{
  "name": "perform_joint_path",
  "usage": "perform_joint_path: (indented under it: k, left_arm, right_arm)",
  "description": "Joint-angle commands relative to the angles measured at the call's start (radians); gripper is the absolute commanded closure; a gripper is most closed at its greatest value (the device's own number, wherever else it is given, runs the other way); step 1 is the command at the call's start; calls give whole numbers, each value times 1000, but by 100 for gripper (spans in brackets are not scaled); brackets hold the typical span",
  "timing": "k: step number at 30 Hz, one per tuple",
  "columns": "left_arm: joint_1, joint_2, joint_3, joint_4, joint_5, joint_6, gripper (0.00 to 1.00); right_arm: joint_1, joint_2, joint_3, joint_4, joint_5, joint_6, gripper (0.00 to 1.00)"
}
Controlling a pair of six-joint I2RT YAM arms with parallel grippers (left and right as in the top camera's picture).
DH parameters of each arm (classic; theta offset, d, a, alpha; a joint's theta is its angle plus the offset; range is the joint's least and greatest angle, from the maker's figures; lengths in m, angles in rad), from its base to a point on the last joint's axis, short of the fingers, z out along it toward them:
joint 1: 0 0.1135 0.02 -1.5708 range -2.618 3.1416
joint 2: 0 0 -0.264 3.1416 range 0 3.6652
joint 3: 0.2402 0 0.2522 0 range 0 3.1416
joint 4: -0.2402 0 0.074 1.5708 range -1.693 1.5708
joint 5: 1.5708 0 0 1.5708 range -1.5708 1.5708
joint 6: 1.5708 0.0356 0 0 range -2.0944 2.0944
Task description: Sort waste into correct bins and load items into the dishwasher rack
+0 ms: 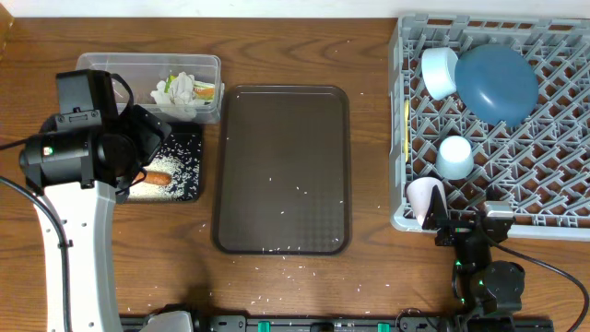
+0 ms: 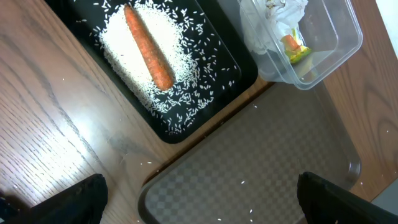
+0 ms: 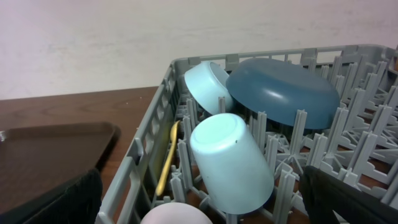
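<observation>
Orange carrot (image 2: 149,56) lies on rice (image 2: 121,53) in black tray (image 2: 219,61).

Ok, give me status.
Left gripper, right gripper open, empty. Carrot, rice in black tray; paper in clear tub. Dishes in rack. Loose grains on brown tray.

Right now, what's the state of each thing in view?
left claw, open, empty
right claw, open, empty
clear tub, holds paper wads and wrapper
black tray, holds rice and carrot
serving tray, few stray grains on it
rack, loaded with all below
plate, leaning, underside up
bowl, tipped on its side
light-blue cup, upside down
pink cup, tipped
spoon, slotted beside rack wall
</observation>
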State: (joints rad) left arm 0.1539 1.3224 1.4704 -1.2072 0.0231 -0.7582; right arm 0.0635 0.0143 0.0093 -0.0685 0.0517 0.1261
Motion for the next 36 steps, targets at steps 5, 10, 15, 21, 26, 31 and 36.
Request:
perform_joint_path:
  k: [5, 10, 15, 21, 26, 31, 36]
  left_arm:
    - [-3, 6, 6, -4, -12, 6, 2]
    - [-3, 6, 6, -4, -12, 6, 2]
    - [-3, 2, 6, 4, -18, 9, 2]
    - [-111, -121, -69, 354, 30, 543, 2]
    - [-164, -290, -237, 547, 26, 637, 2]
    - [-164, -518, -550, 803, 26, 638, 2]
    - [-164, -801, -929, 1091, 14, 638, 2]
  right_arm:
    - [7, -9, -4, -2, -4, 15, 1]
    - [7, -9, -4, -2, -4, 15, 1]
    - [7, -9, -4, -2, -4, 15, 1]
    - [7, -9, -4, -2, -4, 15, 1]
    - [7, -9, -4, -2, -4, 15, 1]
    - [7, -9, -4, -2, -4, 15, 1]
    - [7, -9, -4, -2, -4, 15, 1]
